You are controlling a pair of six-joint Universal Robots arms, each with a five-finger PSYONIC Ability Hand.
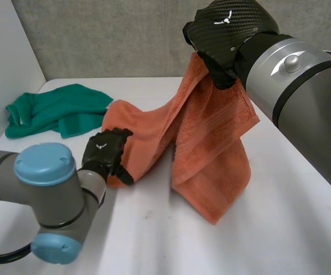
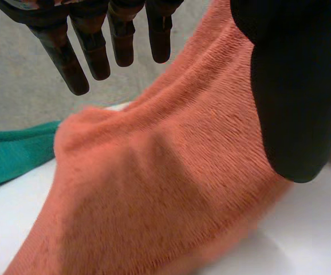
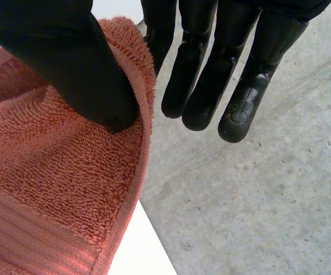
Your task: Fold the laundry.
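Left arm (image 1: 45, 192) nearest: opening out the towel (image 1: 211, 143).
Left hand (image 1: 105, 150), fingers and thumb apart, straddles its low corner toward the table's (image 1: 154, 240) left edge; right hand (image 1: 223, 40) pinches the raised corner. Next, likely: lay it flat.

Right hand (image 1: 227, 30) raised, thumb and fingers (image 3: 197, 74) pinching the towel (image 1: 211, 143); left hand (image 1: 105, 150) low, fingers (image 2: 62, 60) straight.

No word or number can be read, neither on the orange towel (image 1: 211, 143) nor on the green towel (image 1: 56, 109). The one sign is a small white three-pronged emblem on the back of the right hand (image 1: 228, 28), and the same mark is on the left hand (image 1: 103, 150).
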